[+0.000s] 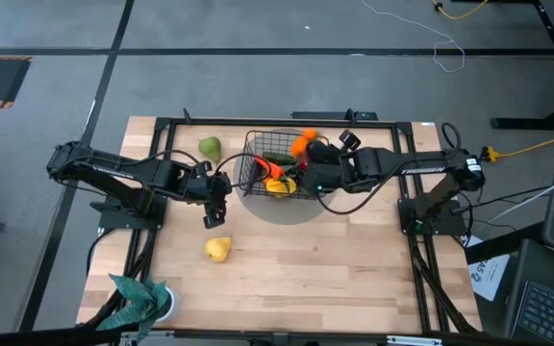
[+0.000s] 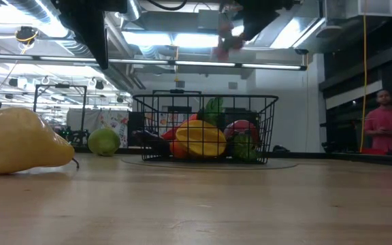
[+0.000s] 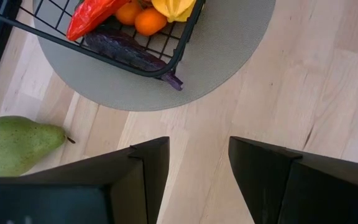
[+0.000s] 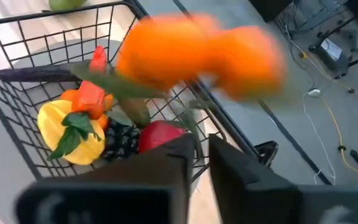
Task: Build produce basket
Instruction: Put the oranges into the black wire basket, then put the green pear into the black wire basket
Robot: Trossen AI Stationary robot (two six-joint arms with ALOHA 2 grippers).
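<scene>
Basket (image 1: 258, 159) before you: right pincer (image 4: 201, 146) narrowly parted above it beside two blurred oranges; left pincer (image 3: 199, 163) wide, empty, over the surface (image 1: 335, 259).

Left end effector (image 3: 199, 177) open above the table; right end effector (image 4: 202, 163) with fingers slightly parted.

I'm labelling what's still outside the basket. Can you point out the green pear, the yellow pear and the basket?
green pear (image 1: 209, 148), high view, middle of its body.
yellow pear (image 1: 218, 249), high view, middle of its body.
basket (image 2: 272, 122), low view, right wire wall.
</scene>
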